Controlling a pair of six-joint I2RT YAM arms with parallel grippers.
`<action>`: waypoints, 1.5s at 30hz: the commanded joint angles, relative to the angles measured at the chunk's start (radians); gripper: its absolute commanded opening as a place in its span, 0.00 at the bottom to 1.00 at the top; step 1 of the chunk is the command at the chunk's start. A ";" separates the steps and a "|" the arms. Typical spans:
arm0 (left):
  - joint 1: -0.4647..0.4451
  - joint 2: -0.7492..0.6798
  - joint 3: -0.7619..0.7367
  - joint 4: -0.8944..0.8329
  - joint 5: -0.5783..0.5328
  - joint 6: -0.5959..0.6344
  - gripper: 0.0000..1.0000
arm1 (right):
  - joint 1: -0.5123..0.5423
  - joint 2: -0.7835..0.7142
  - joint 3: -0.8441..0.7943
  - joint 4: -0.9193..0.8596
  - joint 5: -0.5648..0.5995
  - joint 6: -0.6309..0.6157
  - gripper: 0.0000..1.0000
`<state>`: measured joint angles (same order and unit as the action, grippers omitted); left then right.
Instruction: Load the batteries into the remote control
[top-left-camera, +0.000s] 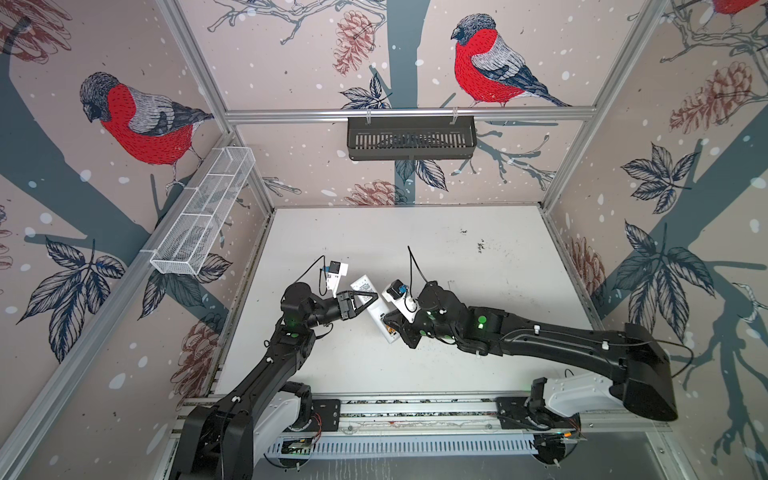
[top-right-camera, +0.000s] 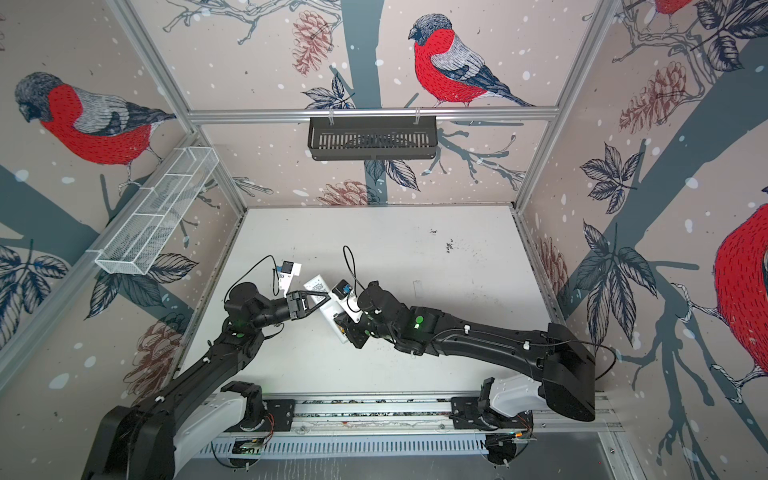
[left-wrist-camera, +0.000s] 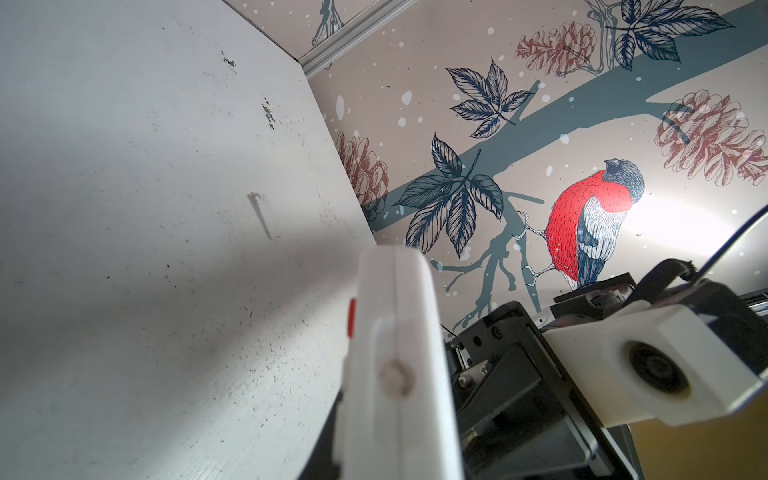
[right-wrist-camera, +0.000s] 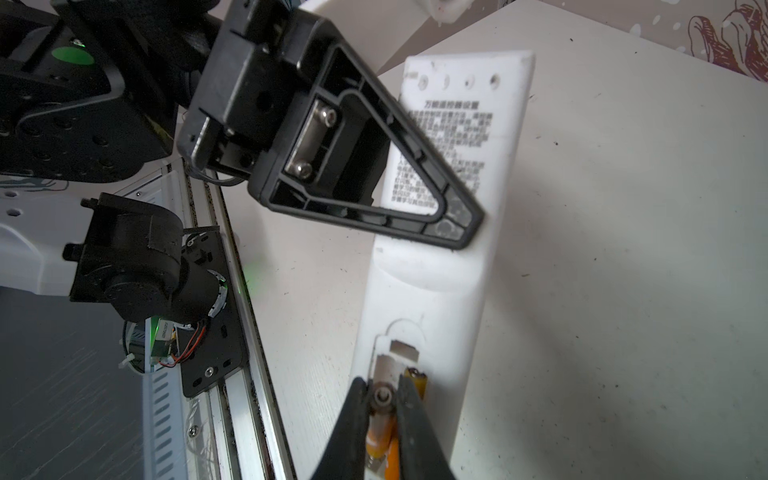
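Remote control (top-left-camera: 361, 286) at centre of both top views, printed back up, over table (top-left-camera: 457, 249). Left gripper (top-left-camera: 373, 296) clamped shut across its middle; we judge this steadies it for loading. Right gripper (right-wrist-camera: 384, 390), bottom centre of right wrist view, pinched on battery (right-wrist-camera: 379, 436), nose at open compartment (right-wrist-camera: 399, 351). Second battery (right-wrist-camera: 417, 380) lies just beside, already in compartment.

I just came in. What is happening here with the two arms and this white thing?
The left gripper is shut on the remote control and holds it with the printed back facing up. The right gripper pinches one battery between its fingers, at the open compartment at the remote's end. A second battery already lies in that compartment beside it.
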<state>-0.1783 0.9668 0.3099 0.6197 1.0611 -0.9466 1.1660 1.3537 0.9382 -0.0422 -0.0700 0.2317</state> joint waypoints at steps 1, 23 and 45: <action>0.002 -0.007 -0.002 0.087 0.024 -0.021 0.00 | 0.001 0.004 -0.005 0.015 0.009 -0.013 0.16; -0.001 -0.036 -0.001 0.070 0.013 0.006 0.00 | -0.146 -0.052 -0.014 0.041 -0.246 0.124 0.74; -0.026 -0.065 -0.005 0.099 0.015 -0.005 0.00 | -0.239 0.059 -0.062 0.168 -0.447 0.230 0.80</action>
<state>-0.2016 0.9092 0.3065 0.6445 1.0645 -0.9604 0.9325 1.4017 0.8841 0.0891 -0.5011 0.4450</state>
